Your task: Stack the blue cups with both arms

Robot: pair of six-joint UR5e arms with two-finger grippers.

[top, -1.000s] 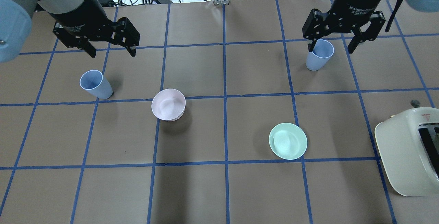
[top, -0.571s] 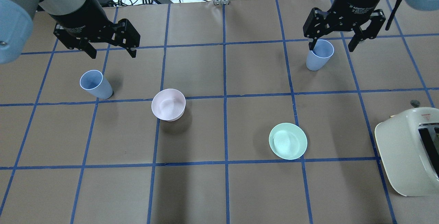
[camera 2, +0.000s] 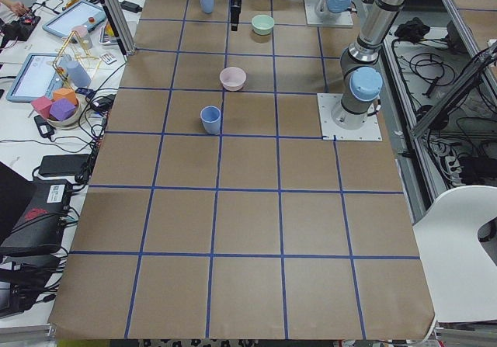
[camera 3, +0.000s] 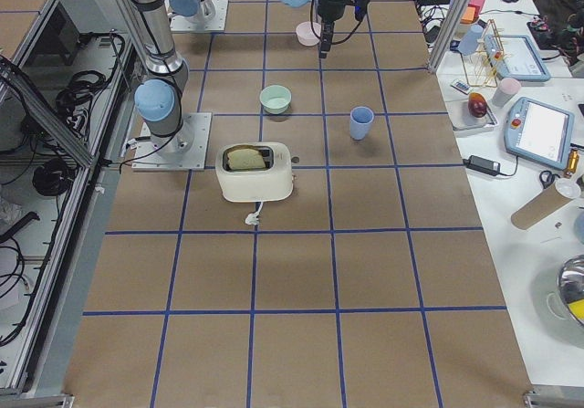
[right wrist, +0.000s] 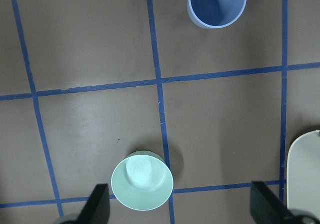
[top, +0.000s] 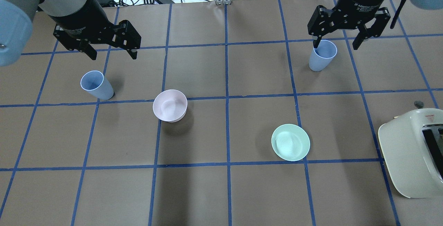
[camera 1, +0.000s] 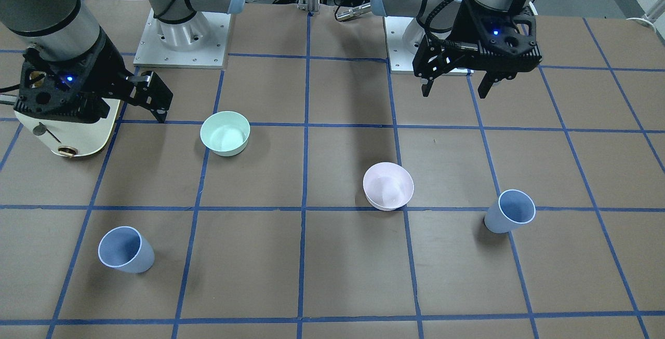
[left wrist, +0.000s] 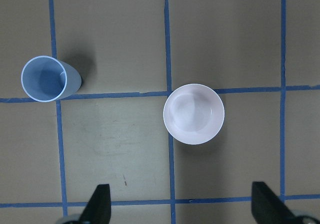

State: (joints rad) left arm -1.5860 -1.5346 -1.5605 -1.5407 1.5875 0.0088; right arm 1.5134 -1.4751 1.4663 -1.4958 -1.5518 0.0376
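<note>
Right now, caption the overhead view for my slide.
Left gripper and right gripper hover open; left blue cup, right blue cup unstacked, pink bowl and mint bowl between.

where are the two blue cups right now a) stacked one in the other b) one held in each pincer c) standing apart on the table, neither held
c: the left cup and the right cup stand far apart on the table, while the left pincer and the right pincer are open with nothing between their fingers.

Pink bowl (top: 170, 105), mint bowl (top: 290, 142), cream toaster (top: 405, 150), seemingly holding bread (camera 3: 242, 158)
</note>
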